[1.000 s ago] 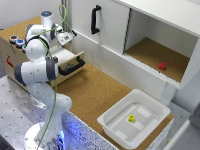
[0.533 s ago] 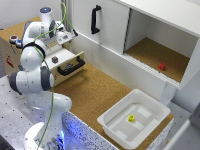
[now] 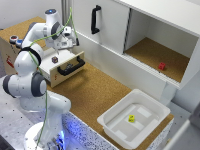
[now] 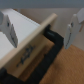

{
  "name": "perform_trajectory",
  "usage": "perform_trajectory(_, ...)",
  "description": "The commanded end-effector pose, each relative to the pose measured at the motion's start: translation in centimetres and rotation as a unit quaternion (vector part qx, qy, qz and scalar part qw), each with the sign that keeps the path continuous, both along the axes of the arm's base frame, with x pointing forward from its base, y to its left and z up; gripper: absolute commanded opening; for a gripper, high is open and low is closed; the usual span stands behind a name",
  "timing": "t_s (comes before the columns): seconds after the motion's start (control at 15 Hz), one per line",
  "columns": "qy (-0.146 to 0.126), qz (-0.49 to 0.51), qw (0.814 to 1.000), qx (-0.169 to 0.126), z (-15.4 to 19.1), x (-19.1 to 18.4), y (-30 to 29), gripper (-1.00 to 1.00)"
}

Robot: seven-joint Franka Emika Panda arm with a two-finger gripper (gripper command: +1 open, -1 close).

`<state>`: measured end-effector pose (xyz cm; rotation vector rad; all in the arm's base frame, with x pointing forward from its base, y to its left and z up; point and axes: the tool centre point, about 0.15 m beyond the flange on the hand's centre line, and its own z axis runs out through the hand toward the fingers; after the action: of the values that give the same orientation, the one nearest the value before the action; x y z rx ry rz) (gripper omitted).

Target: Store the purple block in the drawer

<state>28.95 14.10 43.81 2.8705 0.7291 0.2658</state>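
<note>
drawer (image 3: 67,66) is pulled out and open on top, so there's room to come straight down into it. the purple block (image 3: 54,59) sits inside near one end, rest of the drawer floor is bare. the gripper (image 3: 67,46) hangs off to one side of the block, fingers (image 4: 10,29) spread wide. behind that the white cabinet (image 3: 102,27) wall stands close. cork tabletop (image 3: 95,92) in front is wide open up to the white tub (image 3: 134,119).

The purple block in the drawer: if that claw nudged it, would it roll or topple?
Probably neither. The purple block looks like a small cube resting flat in the drawer, so it should slide rather than roll. It seems rigid and likely light, judging by its tiny size.
</note>
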Motion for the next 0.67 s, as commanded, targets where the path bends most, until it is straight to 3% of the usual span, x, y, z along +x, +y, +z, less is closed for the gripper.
perform_trajectory(0.0, 0.023, -0.12, 0.992, 0.018, -4.4, -0.7, -5.8, 1.0)
perform_trajectory(0.27, 0.036, -0.183, 0.981, 0.057, -6.5, -0.2, -9.5, 1.0)
perform_trajectory(0.33, 0.035, -0.196, 0.978, 0.065, -6.9, 0.1, -10.1, -1.0)
perform_trajectory(0.6, 0.029, -0.23, 0.969, 0.087, -8.3, 1.7, -10.8, -1.0)
